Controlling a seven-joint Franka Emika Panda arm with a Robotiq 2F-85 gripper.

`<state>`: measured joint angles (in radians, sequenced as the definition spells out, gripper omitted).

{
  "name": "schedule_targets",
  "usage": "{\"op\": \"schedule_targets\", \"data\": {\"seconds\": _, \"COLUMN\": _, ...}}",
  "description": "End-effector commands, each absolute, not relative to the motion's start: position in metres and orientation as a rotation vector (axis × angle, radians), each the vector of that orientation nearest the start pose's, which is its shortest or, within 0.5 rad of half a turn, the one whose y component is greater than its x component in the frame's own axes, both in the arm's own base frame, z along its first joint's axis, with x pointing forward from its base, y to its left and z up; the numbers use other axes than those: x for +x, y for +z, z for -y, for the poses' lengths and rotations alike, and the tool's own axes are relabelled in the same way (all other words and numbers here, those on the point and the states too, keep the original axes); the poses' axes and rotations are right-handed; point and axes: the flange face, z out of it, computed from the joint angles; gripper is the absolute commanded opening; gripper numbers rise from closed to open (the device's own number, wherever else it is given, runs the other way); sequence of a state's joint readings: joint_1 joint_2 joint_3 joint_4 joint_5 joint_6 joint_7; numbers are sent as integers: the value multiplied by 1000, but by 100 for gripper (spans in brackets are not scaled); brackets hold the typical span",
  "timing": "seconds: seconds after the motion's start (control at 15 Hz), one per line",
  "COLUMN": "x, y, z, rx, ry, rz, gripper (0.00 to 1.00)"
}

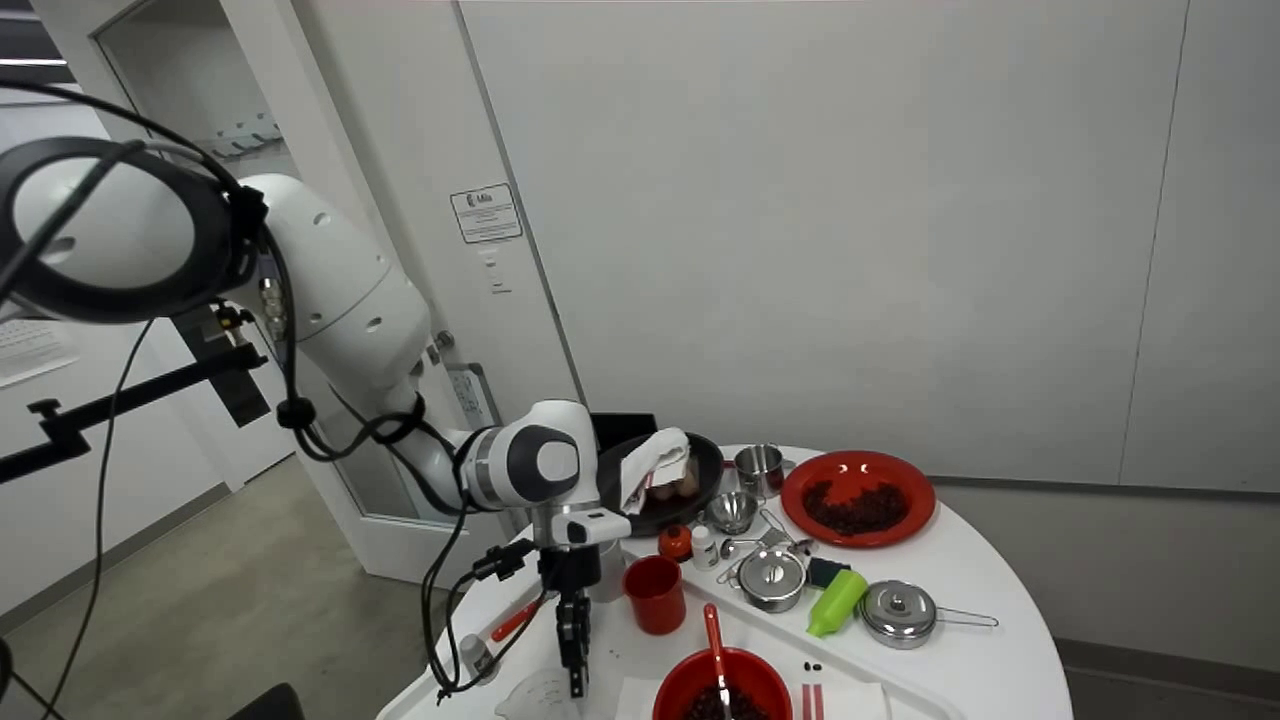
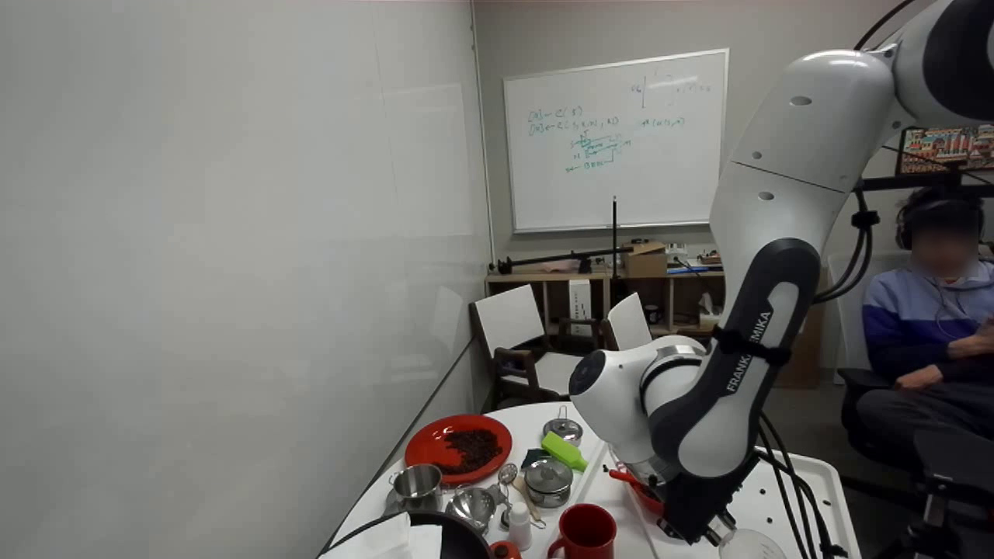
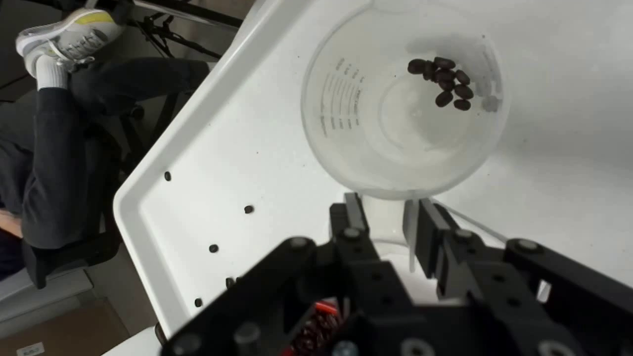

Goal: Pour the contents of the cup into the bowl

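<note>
A small red cup stands upright on the tray in both exterior views (image 1: pixel 655 597) (image 2: pixel 588 532), apart from my gripper. A clear measuring cup with several dark beans in it fills the upper wrist view (image 3: pixel 346 141); it also shows in both exterior views (image 1: pixel 540 697) (image 2: pixel 749 546). My gripper (image 3: pixel 390 199) is pointed down, its fingers closed on both sides of that clear cup's handle. I cannot tell if the clear cup touches the tray. The red bowl (image 1: pixel 764 674), with beans and a red-handled spoon (image 1: pixel 713 635) in it, shows partly in the wrist view (image 3: pixel 326 307).
Loose beans lie on the white tray (image 3: pixel 188 212). Behind stand a black pan (image 1: pixel 708 470), a red plate of beans (image 1: pixel 800 488), lidded steel pots (image 1: pixel 772 572) (image 1: pixel 898 608) and a green bottle (image 1: pixel 838 603). A person sits beyond the tray (image 2: pixel 928 326).
</note>
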<state>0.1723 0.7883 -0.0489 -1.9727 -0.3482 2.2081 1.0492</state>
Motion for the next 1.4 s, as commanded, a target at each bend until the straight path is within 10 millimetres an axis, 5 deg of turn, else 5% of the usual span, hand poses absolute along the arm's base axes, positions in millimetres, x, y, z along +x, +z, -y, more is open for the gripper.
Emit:
{"op": "schedule_targets", "data": {"seconds": 0.0, "x": 532, "y": 34, "z": -46, "rx": 2522, "ry": -453, "rz": 834, "gripper": 11}}
{"op": "schedule_targets", "data": {"seconds": 0.93, "x": 547, "y": 23, "z": -59, "rx": 2553, "ry": -496, "rz": 904, "gripper": 11}}
{"op": "schedule_targets", "data": {"seconds": 1.13, "x": 550, "y": 19, "z": -62, "rx": 2544, "ry": -488, "rz": 887, "gripper": 54}}
{"op": "schedule_targets", "data": {"seconds": 1.33, "x": 551, "y": 18, "z": -65, "rx": 2537, "ry": -479, "rz": 872, "gripper": 76}}
